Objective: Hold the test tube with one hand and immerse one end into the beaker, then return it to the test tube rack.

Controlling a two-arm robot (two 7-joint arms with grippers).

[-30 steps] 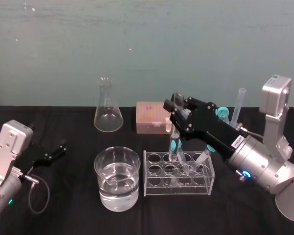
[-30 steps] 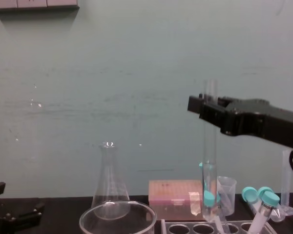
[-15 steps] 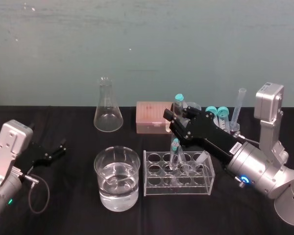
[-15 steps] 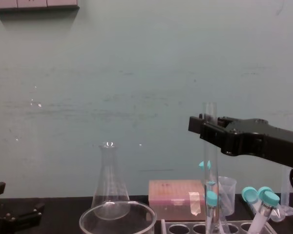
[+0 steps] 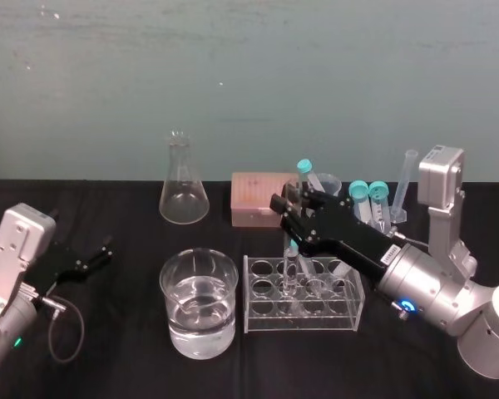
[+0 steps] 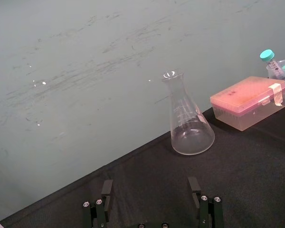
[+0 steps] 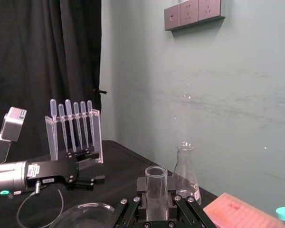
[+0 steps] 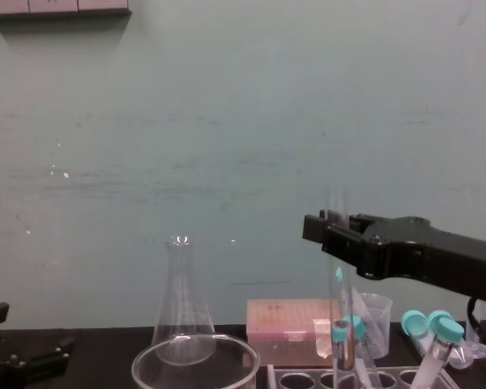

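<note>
Black table (image 5: 133, 366), teal wall (image 5: 249, 75); gripper (image 5: 289, 204) clamps test tube (image 7: 156, 184).

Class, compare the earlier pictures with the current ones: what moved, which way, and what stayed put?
The right gripper, fingers shut on the test tube, has come down, lowering the tube into the test tube rack. The left gripper stays parked, open, at the left; the beaker, flask and pink box have not moved.

Soft, even light covers the wall (image 5: 316, 83) behind the beaker (image 5: 199, 303), which is dotted with a few bright specks. The black desk (image 5: 116, 349) around the beaker reads dark and flat, while small white glints sit on the beaker's rim and water.
</note>
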